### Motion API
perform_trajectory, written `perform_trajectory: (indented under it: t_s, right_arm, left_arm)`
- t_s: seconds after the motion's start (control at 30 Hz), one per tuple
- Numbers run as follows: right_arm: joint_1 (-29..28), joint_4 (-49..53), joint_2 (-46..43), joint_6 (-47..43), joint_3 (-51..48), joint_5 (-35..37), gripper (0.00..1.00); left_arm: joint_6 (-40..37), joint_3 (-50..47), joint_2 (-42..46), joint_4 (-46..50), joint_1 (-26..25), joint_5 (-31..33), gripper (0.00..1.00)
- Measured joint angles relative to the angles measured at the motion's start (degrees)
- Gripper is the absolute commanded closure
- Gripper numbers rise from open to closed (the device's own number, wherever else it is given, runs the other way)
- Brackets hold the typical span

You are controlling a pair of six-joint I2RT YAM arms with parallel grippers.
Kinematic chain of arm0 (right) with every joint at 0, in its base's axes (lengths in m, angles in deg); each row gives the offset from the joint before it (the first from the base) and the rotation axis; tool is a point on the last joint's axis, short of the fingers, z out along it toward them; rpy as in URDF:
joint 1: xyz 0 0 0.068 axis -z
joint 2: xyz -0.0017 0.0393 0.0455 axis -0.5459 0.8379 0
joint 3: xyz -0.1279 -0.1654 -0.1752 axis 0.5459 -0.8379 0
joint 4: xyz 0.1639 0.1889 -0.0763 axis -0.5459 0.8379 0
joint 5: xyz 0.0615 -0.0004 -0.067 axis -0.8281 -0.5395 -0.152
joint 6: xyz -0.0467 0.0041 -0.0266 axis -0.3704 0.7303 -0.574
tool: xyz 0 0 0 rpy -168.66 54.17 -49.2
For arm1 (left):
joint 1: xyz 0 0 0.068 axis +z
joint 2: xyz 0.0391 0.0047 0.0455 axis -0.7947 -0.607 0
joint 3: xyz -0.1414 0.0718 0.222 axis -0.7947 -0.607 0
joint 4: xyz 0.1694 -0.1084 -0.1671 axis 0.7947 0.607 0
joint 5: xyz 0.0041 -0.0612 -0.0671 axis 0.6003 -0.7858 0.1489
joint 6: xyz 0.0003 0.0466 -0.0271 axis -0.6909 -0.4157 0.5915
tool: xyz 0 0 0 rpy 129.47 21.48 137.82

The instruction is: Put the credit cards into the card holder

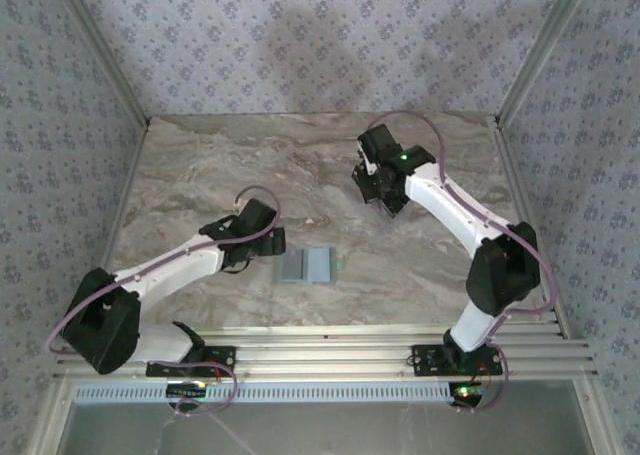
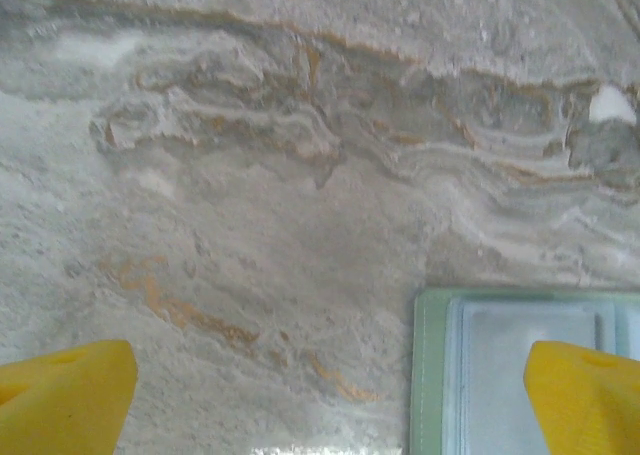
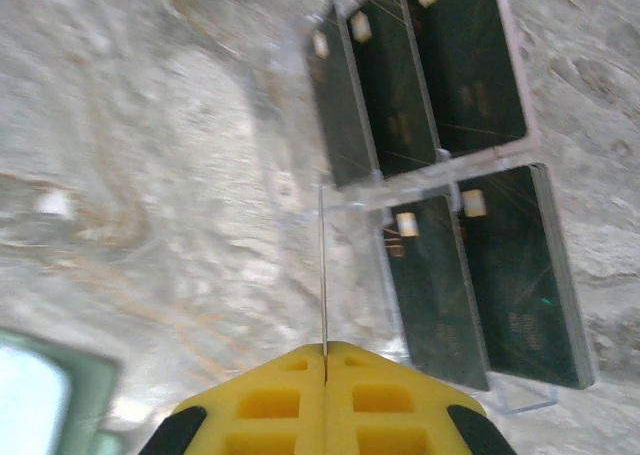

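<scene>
Right gripper (image 3: 325,360) pinched a thin edge-on credit card (image 3: 323,265), lower centre. Left gripper (image 2: 330,395) stood spread over the card holder (image 2: 432,375), lower right.

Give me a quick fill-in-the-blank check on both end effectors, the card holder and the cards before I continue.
1. The left end effector has its jaws fully ____ over the table.
2. The card holder lies unfolded, blue-grey inside, with a pale ____ rim.
3. The right end effector is ____ on a thin card seen edge-on.
4. The credit cards on the clear tray are ____ in colour.

Missing words: open; green; shut; black.
</scene>
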Motion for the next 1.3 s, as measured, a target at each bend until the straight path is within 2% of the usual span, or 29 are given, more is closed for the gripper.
perform_trajectory:
  t_s: [0.1, 0.23, 0.43, 0.53, 0.77, 1.3]
  right_arm:
    - [-1.07, -3.63, -5.33, 3.34, -4.09, -5.86, 1.0]
    - [-1.42, -13.14, -11.93, 11.28, -14.78, -15.82, 1.0]
    - [-4.28, -29.9, -13.66, 25.62, -32.26, -24.61, 1.0]
    - [-7.06, -37.09, -13.7, 31.56, -38.16, -25.86, 1.0]
    - [-11.63, -49.16, -13.73, 39.76, -44.68, -25.94, 1.0]
    - [-14.27, -66.16, -9.38, 45.24, -51.3, -24.94, 1.0]
  left_arm:
    - [0.0, -1.99, 0.35, -1.29, -1.55, -1.07, 0.0]
    - [-0.02, -2.93, 0.07, -2.56, -4.0, -1.44, 0.0]
    - [-0.24, -3.15, -2.36, -4.46, -6.34, -1.2, 0.0]
    - [-0.52, -3.43, -3.39, -4.96, -6.99, -0.72, 0.0]
    - [-0.57, -5.09, -4.81, -5.75, -7.08, 0.74, 0.0]
    - [3.69, -6.25, -6.93, -5.88, -8.31, 5.18, 0.0]
